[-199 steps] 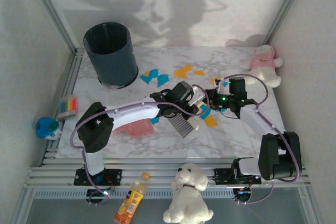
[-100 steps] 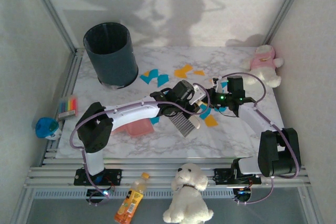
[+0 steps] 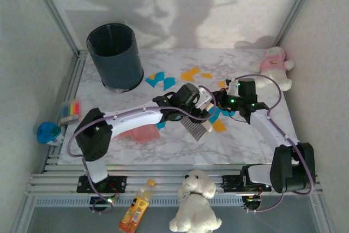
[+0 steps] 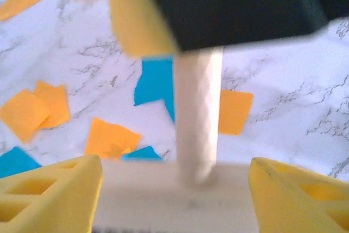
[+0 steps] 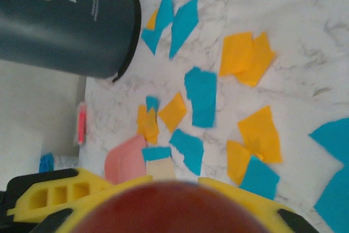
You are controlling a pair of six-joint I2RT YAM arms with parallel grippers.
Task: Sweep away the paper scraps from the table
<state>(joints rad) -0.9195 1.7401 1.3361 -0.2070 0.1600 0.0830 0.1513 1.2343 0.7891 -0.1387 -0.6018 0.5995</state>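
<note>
Top cam: paper scraps (image 3: 190, 73) sit scattered mid-table (image 3: 163, 154), none visibly in the dark bin (image 3: 114, 58) (inside's just shadow) or the pink dustpan (image 3: 143, 133).

Left wrist: left gripper (image 4: 175, 173) is let go, fingers apart beside the brush (image 4: 196, 118).

Right wrist: right gripper (image 5: 174, 178) is clenched on the brush handle.

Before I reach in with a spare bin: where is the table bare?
Bare table along the near edge, right of the pink dustpan; also left, below the dark bin. Crowded mid-table: paper scraps, the brush and both arms.
</note>
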